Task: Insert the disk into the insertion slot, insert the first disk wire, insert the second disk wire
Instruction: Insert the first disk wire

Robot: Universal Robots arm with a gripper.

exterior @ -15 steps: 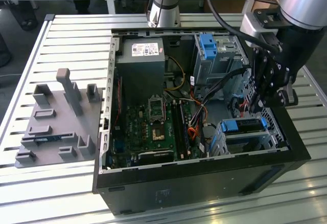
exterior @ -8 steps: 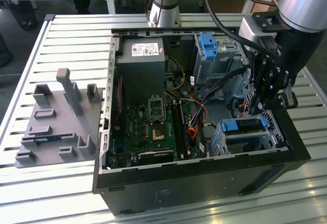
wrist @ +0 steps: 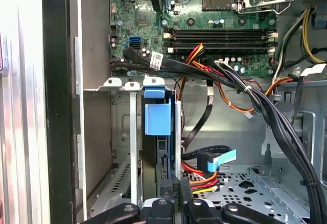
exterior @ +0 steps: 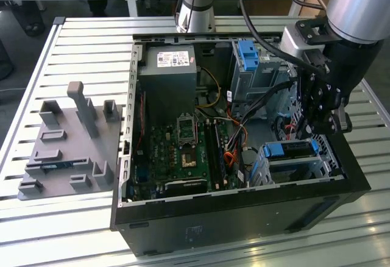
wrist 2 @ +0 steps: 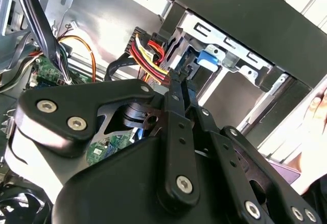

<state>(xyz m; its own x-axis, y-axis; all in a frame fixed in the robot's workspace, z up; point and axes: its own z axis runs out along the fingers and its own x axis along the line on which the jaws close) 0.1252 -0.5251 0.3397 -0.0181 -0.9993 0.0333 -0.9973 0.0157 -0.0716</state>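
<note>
The disk (exterior: 292, 149) sits inside the insertion slot (exterior: 291, 170), a low grey cage at the exterior view's right, with its blue caddy edge showing. In the first wrist view the disk's blue tab (wrist: 157, 116) stands edge-on between the cage walls (wrist: 133, 147). My gripper (exterior: 323, 121) hangs just above the cage. In both wrist views its fingers (wrist: 166, 189) are closed together at the disk's end, on a connector whose red and yellow wires (wrist: 199, 183) run off to the side. The gripper (wrist 2: 176, 75) meets the same wire bundle (wrist 2: 148, 55) beside the blue caddy (wrist 2: 208, 59).
A light blue tab sits on a black cable's connector beside the cage. A taller cage with a blue clip (exterior: 247, 53) stands behind. The motherboard (exterior: 183, 151) and thick black cables (wrist: 286, 127) crowd the middle. A person's hand (wrist 2: 317, 111) is outside the case wall.
</note>
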